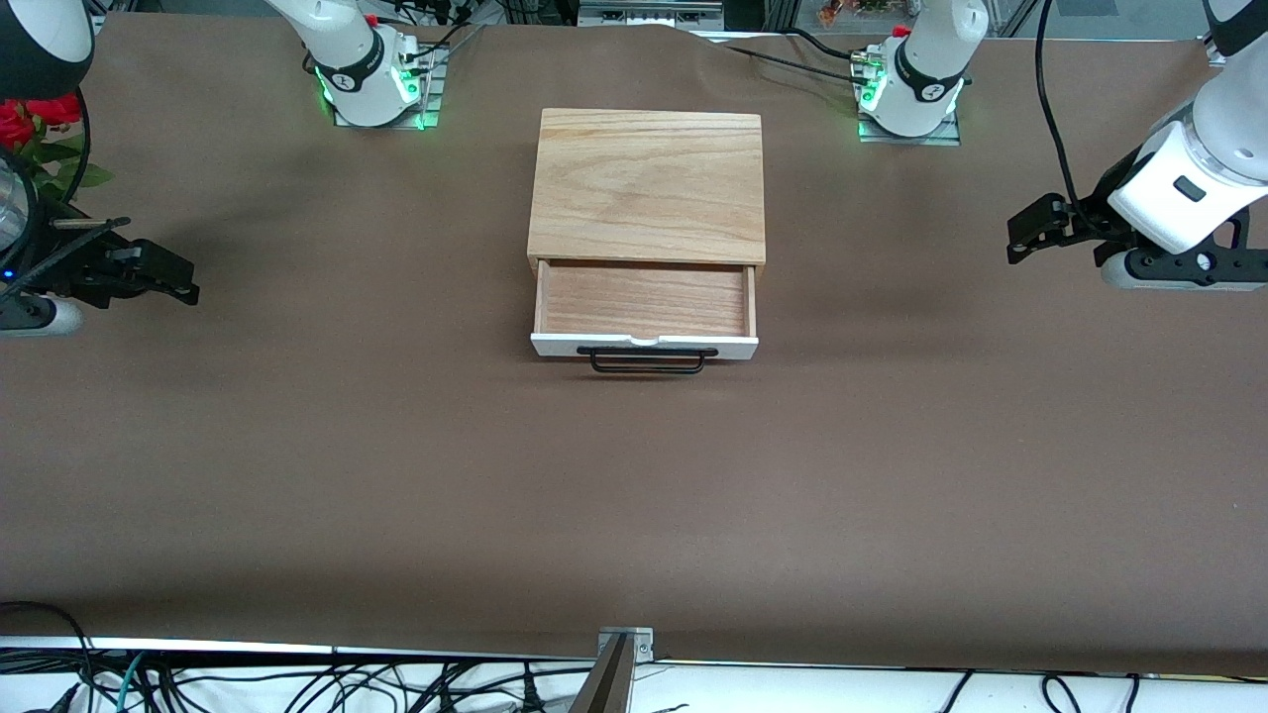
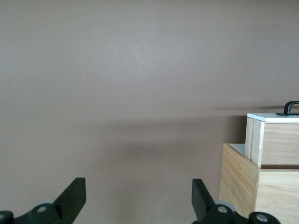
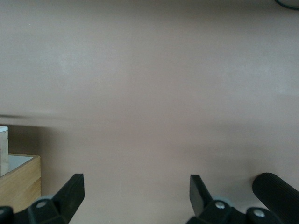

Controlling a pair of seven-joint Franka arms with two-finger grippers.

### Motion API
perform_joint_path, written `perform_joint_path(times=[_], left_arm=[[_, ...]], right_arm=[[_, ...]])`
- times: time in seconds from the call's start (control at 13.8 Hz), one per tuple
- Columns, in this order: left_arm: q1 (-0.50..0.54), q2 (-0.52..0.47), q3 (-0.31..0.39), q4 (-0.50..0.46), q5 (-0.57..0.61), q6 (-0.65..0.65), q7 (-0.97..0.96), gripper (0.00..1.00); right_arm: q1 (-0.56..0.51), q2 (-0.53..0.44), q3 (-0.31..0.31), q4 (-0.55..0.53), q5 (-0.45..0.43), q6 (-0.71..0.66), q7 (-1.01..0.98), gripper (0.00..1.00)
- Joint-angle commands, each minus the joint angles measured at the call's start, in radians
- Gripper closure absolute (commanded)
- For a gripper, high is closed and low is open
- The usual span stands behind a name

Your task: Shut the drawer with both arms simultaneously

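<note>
The light-wood box (image 1: 649,183) sits mid-table between the arm bases. Its drawer (image 1: 644,297) is pulled out toward the front camera, empty, with a white front panel (image 1: 555,346) and a black wire handle (image 1: 647,361). My left gripper (image 1: 1025,238) hovers open and empty at the left arm's end of the table. Its wrist view shows the gripper (image 2: 138,196), the box (image 2: 243,186) and the drawer (image 2: 275,140). My right gripper (image 1: 178,282) hovers open and empty at the right arm's end. Its wrist view shows the gripper (image 3: 137,193) and a box corner (image 3: 18,184).
The brown table cover (image 1: 634,495) spreads all round the box. Red flowers (image 1: 25,124) stand by the right arm at the table's end. A metal bracket (image 1: 624,644) sits at the table's front edge. A black ribbed tube (image 3: 275,191) shows in the right wrist view.
</note>
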Motion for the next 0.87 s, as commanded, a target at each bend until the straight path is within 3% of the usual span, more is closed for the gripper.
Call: perform_joint_path(times=[0.0, 0.8], left_arm=[[0.005, 0.006, -0.001, 0.024, -0.001, -0.022, 0.019, 0.0], [0.004, 0.006, -0.003, 0.024, 0.0, -0.022, 0.019, 0.0]], right_arm=[[-0.003, -0.003, 0.004, 0.0, -0.015, -0.002, 0.017, 0.0], [-0.003, -0.003, 0.002, 0.0, -0.015, 0.005, 0.007, 0.0]])
